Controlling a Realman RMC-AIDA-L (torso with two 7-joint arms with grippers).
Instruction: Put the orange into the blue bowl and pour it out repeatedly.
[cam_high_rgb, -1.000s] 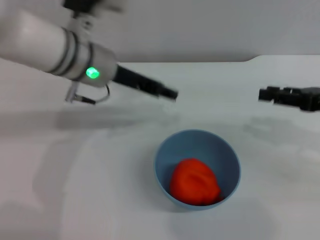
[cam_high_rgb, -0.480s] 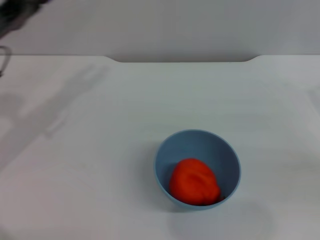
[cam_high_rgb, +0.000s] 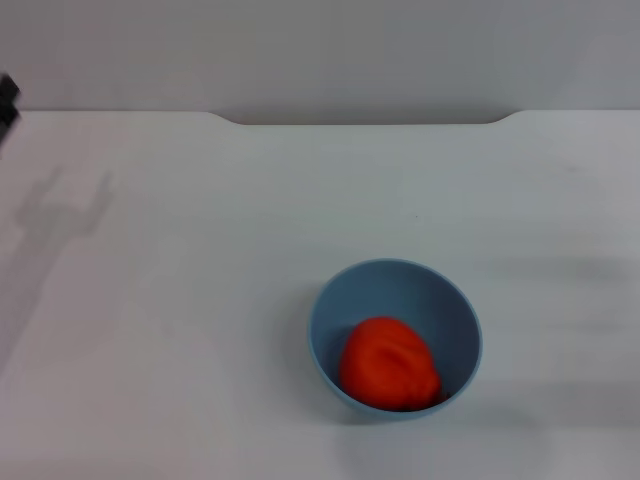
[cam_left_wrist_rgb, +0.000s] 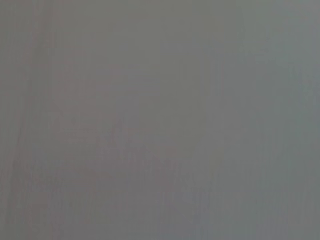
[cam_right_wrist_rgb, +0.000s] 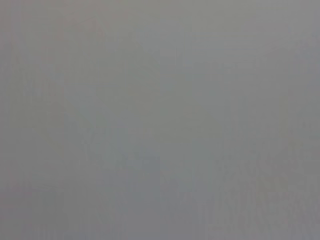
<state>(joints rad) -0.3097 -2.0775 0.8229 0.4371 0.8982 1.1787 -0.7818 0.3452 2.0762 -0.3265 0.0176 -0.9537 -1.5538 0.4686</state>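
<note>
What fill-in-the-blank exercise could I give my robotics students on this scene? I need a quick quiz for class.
1. The orange lies inside the ____.
2. The bowl's colour is light ____.
3. The bowl stands upright on the white ____.
4. The number of fruits in the bowl is ____.

Missing words: bowl; blue; table; one

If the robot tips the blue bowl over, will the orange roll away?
Probably yes. The orange looks rounded, so it would likely roll on the flat white table, though its lumpy shape may stop it soon. The blue bowl looks smooth and deep, so the fruit should slide out only once tilted far.
</note>
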